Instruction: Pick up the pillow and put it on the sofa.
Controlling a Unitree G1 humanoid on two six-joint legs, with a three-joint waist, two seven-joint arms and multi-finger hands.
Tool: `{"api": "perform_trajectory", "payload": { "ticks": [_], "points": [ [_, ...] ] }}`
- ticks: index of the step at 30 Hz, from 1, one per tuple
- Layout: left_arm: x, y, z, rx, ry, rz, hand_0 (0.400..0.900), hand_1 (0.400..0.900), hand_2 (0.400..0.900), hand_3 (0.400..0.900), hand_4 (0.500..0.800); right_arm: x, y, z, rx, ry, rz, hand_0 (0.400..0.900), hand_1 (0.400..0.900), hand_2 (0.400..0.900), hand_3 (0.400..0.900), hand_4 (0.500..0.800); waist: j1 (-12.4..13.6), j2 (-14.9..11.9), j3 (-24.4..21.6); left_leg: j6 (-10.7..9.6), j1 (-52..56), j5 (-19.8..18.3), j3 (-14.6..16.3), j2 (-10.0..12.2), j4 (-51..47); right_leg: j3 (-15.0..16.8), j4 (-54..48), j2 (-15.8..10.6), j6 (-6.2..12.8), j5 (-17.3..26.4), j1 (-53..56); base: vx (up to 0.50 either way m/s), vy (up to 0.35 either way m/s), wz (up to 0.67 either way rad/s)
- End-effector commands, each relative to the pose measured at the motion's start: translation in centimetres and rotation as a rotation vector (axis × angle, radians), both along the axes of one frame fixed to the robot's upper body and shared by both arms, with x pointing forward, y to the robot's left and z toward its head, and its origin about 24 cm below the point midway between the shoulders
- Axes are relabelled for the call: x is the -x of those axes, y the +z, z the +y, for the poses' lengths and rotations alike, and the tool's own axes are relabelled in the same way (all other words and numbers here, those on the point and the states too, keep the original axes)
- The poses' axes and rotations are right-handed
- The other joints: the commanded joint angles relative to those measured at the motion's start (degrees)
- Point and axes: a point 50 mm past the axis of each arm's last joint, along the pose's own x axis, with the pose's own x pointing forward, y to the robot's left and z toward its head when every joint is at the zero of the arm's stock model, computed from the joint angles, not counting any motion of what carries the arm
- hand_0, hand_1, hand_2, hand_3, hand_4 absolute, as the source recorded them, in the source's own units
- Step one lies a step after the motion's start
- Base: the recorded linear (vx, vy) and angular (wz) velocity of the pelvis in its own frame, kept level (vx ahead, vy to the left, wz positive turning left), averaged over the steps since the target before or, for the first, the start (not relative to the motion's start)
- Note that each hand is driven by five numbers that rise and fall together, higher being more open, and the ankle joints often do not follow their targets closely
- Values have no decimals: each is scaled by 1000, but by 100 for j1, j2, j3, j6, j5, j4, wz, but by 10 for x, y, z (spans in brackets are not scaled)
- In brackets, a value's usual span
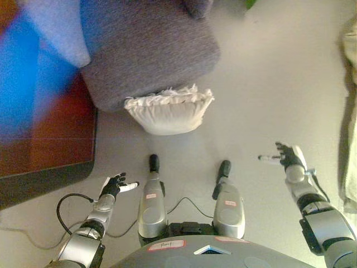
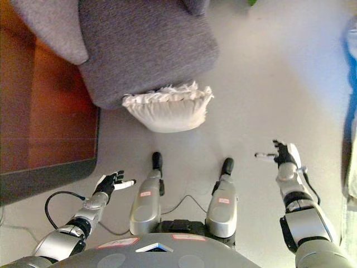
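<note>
A white pillow [image 1: 169, 110] with a ruffled edge lies on the grey floor, leaning against the front of the grey sofa [image 1: 145, 50]. My left hand [image 1: 115, 185] is open at the lower left, well below and left of the pillow. My right hand [image 1: 286, 156] is open at the right, below and right of the pillow. Both hands are empty and apart from the pillow.
A dark red-brown rug [image 1: 50, 145] with a dark border lies left of the sofa. A pale cloth or curtain edge [image 1: 351, 111] runs along the right side. Bare grey floor [image 1: 268, 84] lies right of the sofa.
</note>
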Motion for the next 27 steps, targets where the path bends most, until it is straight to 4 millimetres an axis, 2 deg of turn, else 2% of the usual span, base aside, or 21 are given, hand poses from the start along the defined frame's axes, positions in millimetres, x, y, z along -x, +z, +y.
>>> {"api": "perform_trajectory", "payload": {
  "ticks": [1, 5, 10, 14, 23, 27],
  "points": [
    [20, 5, 33, -88, 11, 50, 900, 900, 900, 900, 800, -31, 55, -20, 73, 28, -147, 900, 900, 900, 900, 800, 228, -227, 27, 33, 309, -289, -209, 311, -44, 392, 454, -458, 198, 246, -698, 36, 25, 28],
    [22, 4, 31, -69, 8, 41, 900, 900, 900, 900, 800, -55, 103, -34, 150, 85, -153, 900, 900, 900, 900, 800, 392, -123, 121, 25, 153, -266, -302, 243, 21, 359, 786, -508, 139, 84, -908, 29, 36, 23],
    [30, 2, 32, -59, 11, 47, 900, 900, 900, 900, 800, -79, 151, -38, 202, 99, -179, 900, 900, 900, 900, 800, 656, 22, 204, 46, -26, -157, -354, 189, -66, 271, 1140, -546, 85, -113, -1120, 20, 28, 16],
    [34, -1, 30, -45, 18, 54, 900, 900, 900, 900, 800, -96, 188, -33, 272, 126, -199, 900, 900, 900, 900, 800, 779, 133, 287, 62, -162, -65, -334, 179, -123, 281, 1312, -508, 38, -206, -1300, 26, 38, 6],
    [24, 1, 18, 11, 37, -9, 900, 900, 900, 900, 800, -118, 279, -18, 450, 161, -283, 900, 900, 900, 900, 800, 1011, 545, 654, 82, -779, 277, -280, 118, -254, 241, 1464, -445, -85, -231, -1901, -38, 25, 1],
    [26, 1, 14, 32, 35, -24, 900, 900, 900, 900, 800, -122, 303, -8, 485, 179, -320, 900, 900, 900, 900, 800, 1074, 718, 670, 78, -1111, 366, -274, 87, -257, 271, 1638, -451, -129, -312, -2258, -30, 43, 3]
  ]
}}
